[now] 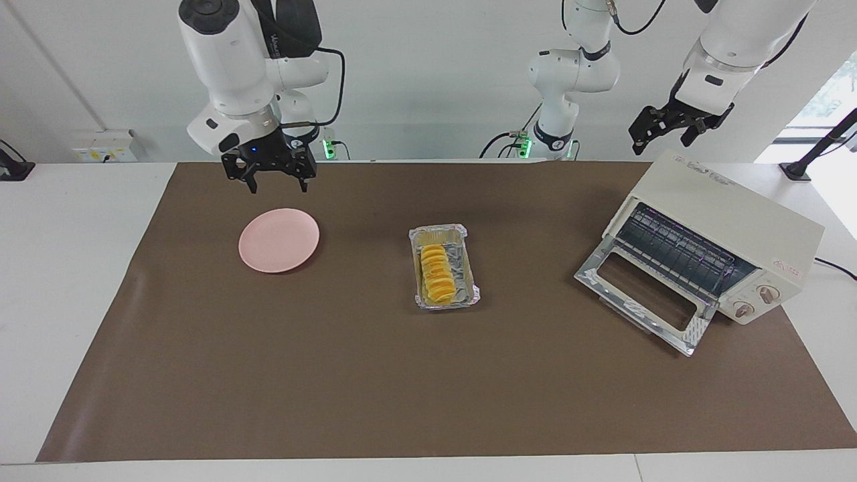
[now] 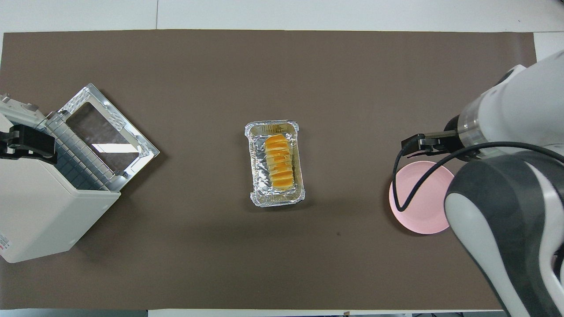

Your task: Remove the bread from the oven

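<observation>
Right tool (image 1: 270, 175) spread, empty, above surface edge beside pink plate (image 1: 278, 249); left tool (image 1: 672, 124) spread, empty, over oven (image 1: 723, 224). Mid-surface: bread (image 1: 436, 275) in foil tray (image 1: 443, 266), already out. Oven door (image 1: 644, 300) down.

Bread (image 2: 279, 162) sits in the foil tray (image 2: 257, 176) mid-table, oven (image 2: 39, 207) door down, pink plate (image 2: 421, 207) part-covered.

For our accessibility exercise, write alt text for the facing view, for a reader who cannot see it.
The bread lies in a foil tray mid-table, out of the oven, whose door hangs open. Both grippers are open and empty: the left gripper above the oven, the right gripper above the table near a pink plate.
</observation>
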Controlling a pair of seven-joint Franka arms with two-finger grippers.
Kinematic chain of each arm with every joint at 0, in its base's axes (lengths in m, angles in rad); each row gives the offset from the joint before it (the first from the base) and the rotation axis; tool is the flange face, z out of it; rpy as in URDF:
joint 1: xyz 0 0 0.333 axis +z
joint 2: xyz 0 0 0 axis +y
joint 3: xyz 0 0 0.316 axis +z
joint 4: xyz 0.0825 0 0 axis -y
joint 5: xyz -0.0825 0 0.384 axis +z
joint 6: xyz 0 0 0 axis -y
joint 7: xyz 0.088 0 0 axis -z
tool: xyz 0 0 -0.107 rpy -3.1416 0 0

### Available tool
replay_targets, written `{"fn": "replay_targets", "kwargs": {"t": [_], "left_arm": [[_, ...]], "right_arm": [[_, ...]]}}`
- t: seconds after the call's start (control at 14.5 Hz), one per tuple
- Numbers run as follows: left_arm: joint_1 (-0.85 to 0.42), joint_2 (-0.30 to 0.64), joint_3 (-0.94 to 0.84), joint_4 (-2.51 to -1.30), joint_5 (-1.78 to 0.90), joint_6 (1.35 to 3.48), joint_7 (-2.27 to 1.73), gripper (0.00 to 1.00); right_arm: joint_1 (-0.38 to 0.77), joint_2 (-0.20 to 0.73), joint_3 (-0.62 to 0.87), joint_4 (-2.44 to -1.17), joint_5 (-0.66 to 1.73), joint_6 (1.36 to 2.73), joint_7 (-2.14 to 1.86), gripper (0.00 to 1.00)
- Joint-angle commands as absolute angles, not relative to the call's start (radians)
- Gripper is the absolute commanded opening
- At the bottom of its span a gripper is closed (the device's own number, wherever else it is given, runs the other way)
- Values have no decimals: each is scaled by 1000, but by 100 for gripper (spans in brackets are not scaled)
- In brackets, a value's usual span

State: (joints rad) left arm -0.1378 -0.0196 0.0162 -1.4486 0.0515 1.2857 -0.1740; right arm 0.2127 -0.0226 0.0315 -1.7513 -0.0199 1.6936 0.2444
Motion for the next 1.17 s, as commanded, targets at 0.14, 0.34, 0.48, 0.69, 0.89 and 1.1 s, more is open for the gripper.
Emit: {"fn": "replay_targets", "kwargs": {"t": [0.14,0.34,0.48,0.69,0.89,1.1], "left_arm": [[6,-64,-121,-1563,26,1307,-146,100],[11,-81,-129,-1589,25,1321,-144,100],[9,-81,-127,-1591,25,1322,-144,100],[0,-81,-126,-1583,26,1318,-153,100],[-2,-94,-126,-1588,26,1324,-150,100],[-2,-92,-127,-1640,25,1396,-149,100]], "right_arm": [[351,158,28,-1695,-5,1837,480,100],[390,250,28,-1672,48,1919,545,100],[425,326,28,-1663,45,1951,584,100],[498,425,26,-1644,35,2046,695,100],[508,468,26,-1657,35,2111,699,100],[508,466,26,-1698,31,2150,686,100]]}}
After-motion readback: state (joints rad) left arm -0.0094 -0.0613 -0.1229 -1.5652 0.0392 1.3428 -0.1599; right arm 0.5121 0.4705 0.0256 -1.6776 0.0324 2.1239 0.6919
